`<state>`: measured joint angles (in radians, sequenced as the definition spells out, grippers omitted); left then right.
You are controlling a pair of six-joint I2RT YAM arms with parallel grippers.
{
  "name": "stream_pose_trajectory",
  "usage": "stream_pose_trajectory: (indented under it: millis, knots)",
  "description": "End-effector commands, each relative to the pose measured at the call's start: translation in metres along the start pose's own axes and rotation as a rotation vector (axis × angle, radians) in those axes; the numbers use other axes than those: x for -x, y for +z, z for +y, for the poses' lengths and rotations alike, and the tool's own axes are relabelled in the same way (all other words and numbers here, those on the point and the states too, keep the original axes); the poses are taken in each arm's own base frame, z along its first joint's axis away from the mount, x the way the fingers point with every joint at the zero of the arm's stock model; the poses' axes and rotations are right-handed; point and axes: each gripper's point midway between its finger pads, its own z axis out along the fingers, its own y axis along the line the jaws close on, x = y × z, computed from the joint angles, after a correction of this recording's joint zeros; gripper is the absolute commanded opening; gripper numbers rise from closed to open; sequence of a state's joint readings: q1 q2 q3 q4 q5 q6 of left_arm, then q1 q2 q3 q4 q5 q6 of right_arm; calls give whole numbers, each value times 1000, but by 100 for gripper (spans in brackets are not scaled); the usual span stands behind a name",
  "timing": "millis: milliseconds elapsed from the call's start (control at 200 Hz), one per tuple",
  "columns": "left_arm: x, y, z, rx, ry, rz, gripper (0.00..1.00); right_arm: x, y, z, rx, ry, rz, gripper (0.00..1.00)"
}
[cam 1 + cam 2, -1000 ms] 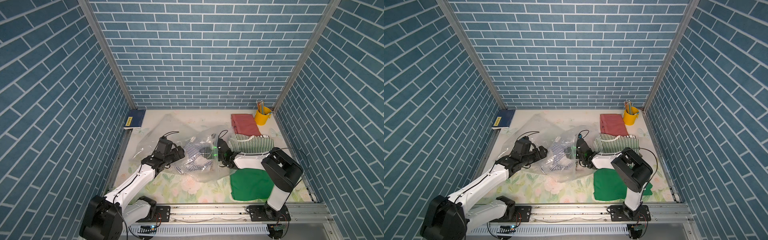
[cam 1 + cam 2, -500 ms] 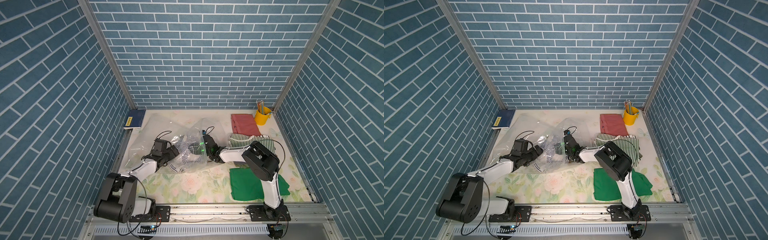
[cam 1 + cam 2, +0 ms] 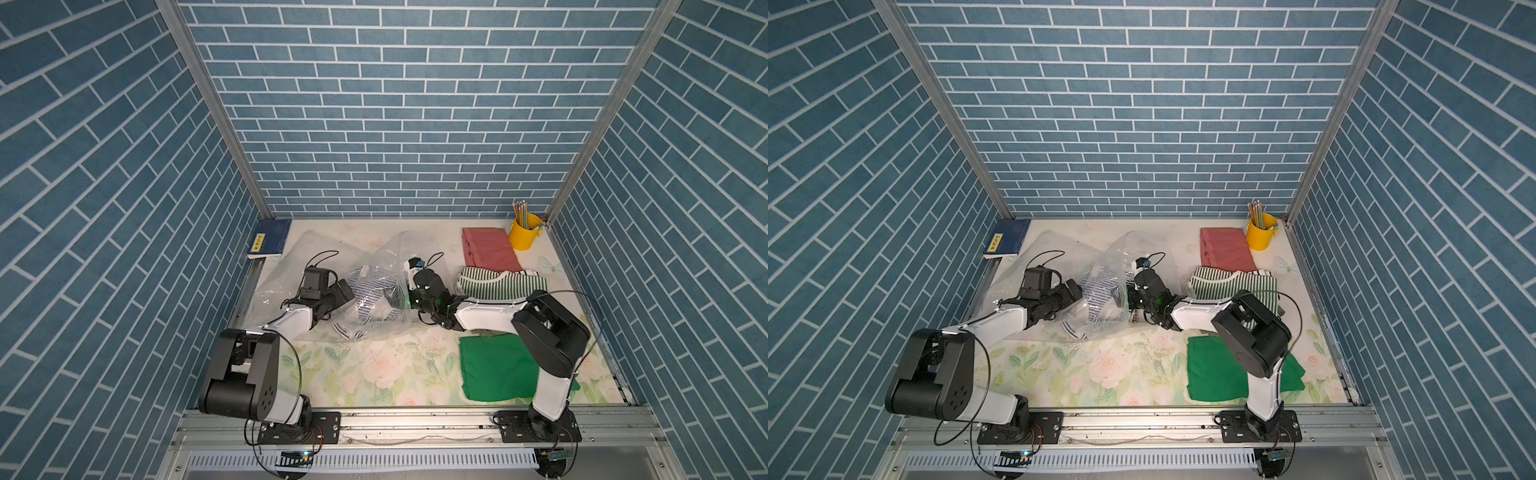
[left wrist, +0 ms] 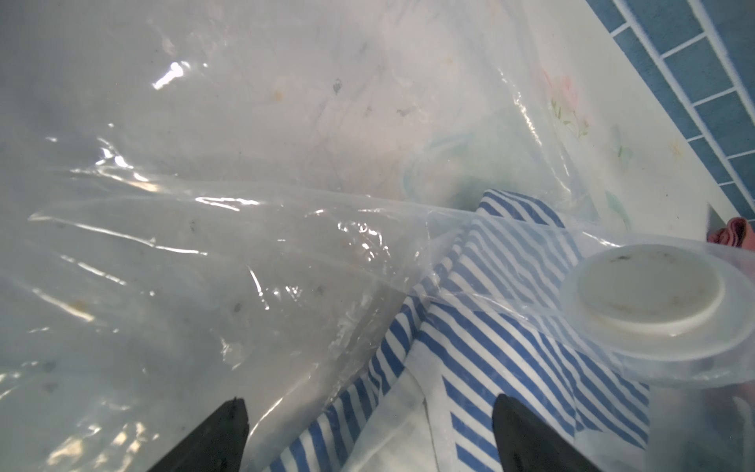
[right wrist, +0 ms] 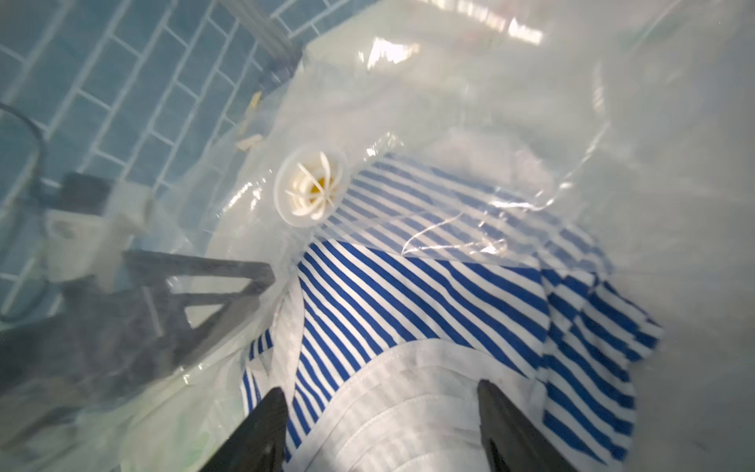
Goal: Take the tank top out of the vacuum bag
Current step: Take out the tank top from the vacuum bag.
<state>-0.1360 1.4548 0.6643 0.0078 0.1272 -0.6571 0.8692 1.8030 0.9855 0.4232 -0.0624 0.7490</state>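
Note:
The clear vacuum bag (image 3: 386, 259) (image 3: 1121, 253) lies crumpled mid-table, with the blue-and-white striped tank top (image 3: 368, 291) (image 3: 1096, 293) inside it. My left gripper (image 3: 347, 291) (image 3: 1076, 289) (image 4: 367, 404) stands open against the bag's left side, over plastic and striped cloth (image 4: 490, 327), close to the bag's white valve (image 4: 649, 290). My right gripper (image 3: 401, 297) (image 3: 1128, 300) (image 5: 380, 388) reaches into the bag from the right. It is open, and the tank top's white hem (image 5: 408, 408) lies between its fingers. The valve (image 5: 312, 188) shows beyond.
A blue book (image 3: 269, 242) sits at the back left and a yellow pencil cup (image 3: 525, 237) at the back right. On the right lie a red folded cloth (image 3: 490, 249), a green-striped garment (image 3: 498, 284) and a green cloth (image 3: 494, 370).
The bag and tank top have shifted left and farther back. The right arm has stretched left after them, and the left arm has moved farther back with them.

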Motion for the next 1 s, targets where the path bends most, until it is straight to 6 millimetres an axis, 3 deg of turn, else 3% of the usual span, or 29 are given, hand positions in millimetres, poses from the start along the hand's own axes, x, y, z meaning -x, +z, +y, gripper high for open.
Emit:
stream_pose_trajectory:
  millis: [0, 140, 240, 310, 475, 610, 835, 995]
  knots:
    - [8, -5, 0, 17, 21, -14, 99, -6, -12, -19, -91, 51, 15, 76]
    - [17, -15, -3, 20, 22, -55, 100, -35, -9, -32, -96, 104, 97, 78]
    - [22, -20, -6, 6, 25, -86, 100, -50, 2, -26, -40, 125, 154, 73]
    - [19, -17, -6, 0, 27, -73, 100, -59, 11, -25, -25, 124, 193, 69]
    - [2, -5, 1, -2, 9, -18, 100, -75, 26, -35, -57, 136, 246, 69]
    - [-12, 3, 9, 4, -16, 19, 100, -76, 28, -42, -93, 144, 236, 71]
    - [-20, 3, 18, 13, -54, 8, 100, -66, 9, -65, -247, 112, 199, 78]
    - [-28, 8, 21, 15, -51, 36, 100, -78, 30, -51, -182, 78, 266, 78]
